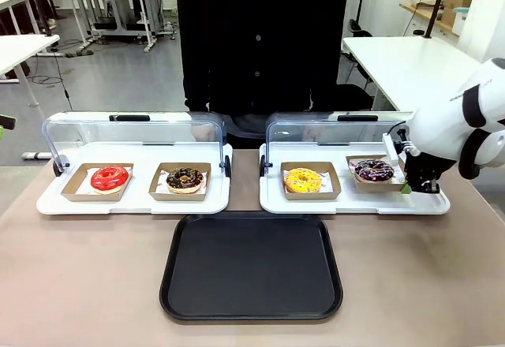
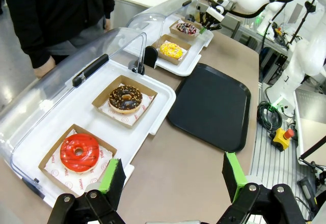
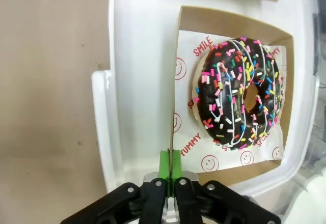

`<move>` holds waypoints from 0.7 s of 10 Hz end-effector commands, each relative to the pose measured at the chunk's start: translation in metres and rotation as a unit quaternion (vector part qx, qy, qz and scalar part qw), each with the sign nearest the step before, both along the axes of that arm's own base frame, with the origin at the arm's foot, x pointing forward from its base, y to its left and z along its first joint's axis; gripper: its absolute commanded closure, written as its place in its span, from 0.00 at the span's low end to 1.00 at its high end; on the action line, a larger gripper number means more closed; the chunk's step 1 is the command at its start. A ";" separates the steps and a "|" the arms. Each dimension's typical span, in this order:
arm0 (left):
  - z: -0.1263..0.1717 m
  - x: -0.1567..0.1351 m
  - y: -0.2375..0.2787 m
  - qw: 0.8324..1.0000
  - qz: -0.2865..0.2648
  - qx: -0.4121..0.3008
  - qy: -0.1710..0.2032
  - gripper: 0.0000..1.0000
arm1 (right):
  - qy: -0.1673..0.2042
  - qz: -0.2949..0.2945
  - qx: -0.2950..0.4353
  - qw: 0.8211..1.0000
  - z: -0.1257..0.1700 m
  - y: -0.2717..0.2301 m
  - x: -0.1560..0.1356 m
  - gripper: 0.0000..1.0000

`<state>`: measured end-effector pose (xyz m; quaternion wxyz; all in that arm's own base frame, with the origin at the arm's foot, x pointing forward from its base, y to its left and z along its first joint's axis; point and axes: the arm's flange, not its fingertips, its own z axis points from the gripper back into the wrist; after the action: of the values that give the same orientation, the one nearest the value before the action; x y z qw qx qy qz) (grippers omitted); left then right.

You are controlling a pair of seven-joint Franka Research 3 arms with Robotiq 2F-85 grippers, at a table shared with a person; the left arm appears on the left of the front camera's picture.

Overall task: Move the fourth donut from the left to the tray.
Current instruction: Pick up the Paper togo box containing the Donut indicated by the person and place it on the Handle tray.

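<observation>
Pincer of right arm [image 3: 170, 156] tight on box [image 3: 224, 20] wall by fourth donut [image 3: 224, 96], box corner hidden; left pincer [image 2: 172, 164] apart

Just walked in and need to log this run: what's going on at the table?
The right end effector is shut on the side wall of the brown cardboard box holding the sprinkled chocolate donut, which is being lifted from the right-hand white display tray. The black tray in front holds nothing yet. The left end effector hangs open near the red donut, and a person stands at the far side.
</observation>
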<state>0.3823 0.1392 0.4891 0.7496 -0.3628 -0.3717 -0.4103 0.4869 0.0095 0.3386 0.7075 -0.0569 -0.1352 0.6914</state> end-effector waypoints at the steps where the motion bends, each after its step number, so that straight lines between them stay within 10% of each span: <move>1: 0.003 0.000 0.000 1.000 -0.003 -0.008 -0.009 0.00 | -0.017 -0.015 -0.005 1.000 0.025 0.020 -0.027 0.98; 7: 0.003 0.000 0.000 1.000 -0.003 -0.008 -0.009 0.00 | -0.003 -0.040 0.034 0.999 0.053 0.098 -0.109 0.98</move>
<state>0.3822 0.1393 0.4893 0.7495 -0.3627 -0.3719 -0.4104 0.4105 0.0956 0.3943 0.7312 -0.0312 -0.1579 0.6629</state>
